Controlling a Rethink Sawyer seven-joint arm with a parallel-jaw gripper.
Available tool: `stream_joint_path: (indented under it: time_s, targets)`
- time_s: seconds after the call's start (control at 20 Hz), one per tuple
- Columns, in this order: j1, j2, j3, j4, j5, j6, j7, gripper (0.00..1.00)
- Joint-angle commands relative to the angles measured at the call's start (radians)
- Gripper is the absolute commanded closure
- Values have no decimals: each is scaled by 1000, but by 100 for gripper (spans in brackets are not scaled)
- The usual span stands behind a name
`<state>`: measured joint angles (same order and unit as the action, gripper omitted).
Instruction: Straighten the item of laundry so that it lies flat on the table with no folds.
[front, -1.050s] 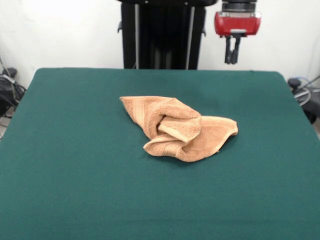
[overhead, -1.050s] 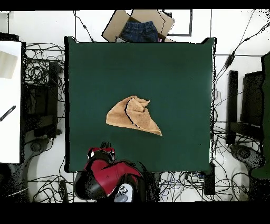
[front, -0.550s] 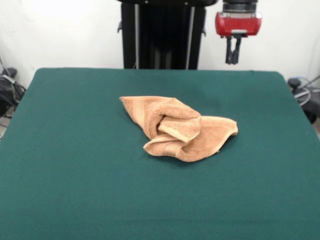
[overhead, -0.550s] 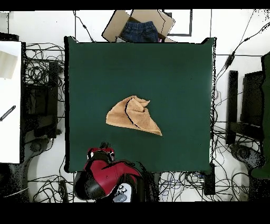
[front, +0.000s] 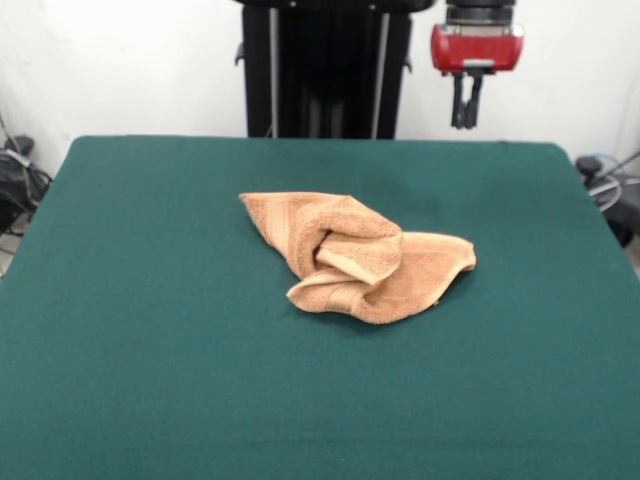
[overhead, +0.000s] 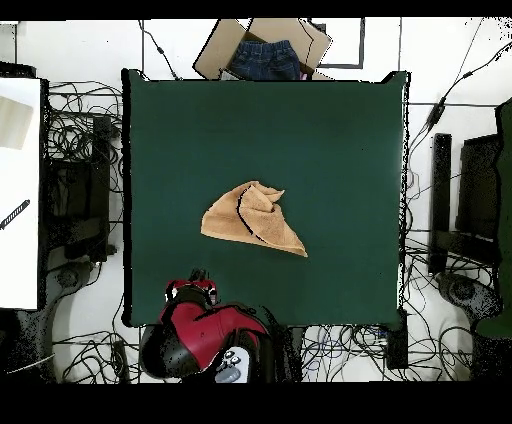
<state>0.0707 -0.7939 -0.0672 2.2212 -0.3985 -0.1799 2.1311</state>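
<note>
The towel (front: 358, 256) lies crumpled near the middle of the table (front: 150, 300), folded over itself with a rolled lip of cloth at its centre. Seen from the front, one pointed corner reaches up and left toward the table's far edge, and a rounded lobe spreads to the right. The overhead view gives its outline more plainly: a rough wedge whose long axis runs diagonally, from a broad end on the left down to a sharp tip at the lower right, with a dark crease curving across the middle. A woven band shows along the upper flap in the front view only.

The gripper (front: 465, 118) hangs above the table's far edge, well apart from the towel and off to its right, touching nothing. Its two dark fingers (front: 456, 102) look close together, narrow rather than spread, though the angle is poor.

Only the overhead view shows the red arm body (overhead: 205, 335) at the table's bottom edge, and beyond the opposite edge a cardboard box (overhead: 305, 40) holding blue denim (overhead: 262, 60). No writing is readable anywhere.
</note>
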Motion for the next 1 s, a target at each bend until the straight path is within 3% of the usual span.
stream_joint_path:
  time_s: [0.05,0.55,1.0]
  targets:
    - [1,38,74,-40,-23,56,61,0]
    - [25,34,58,-34,2,67,75,0]
    - [-3,59,86,-39,-8,58,76,0]
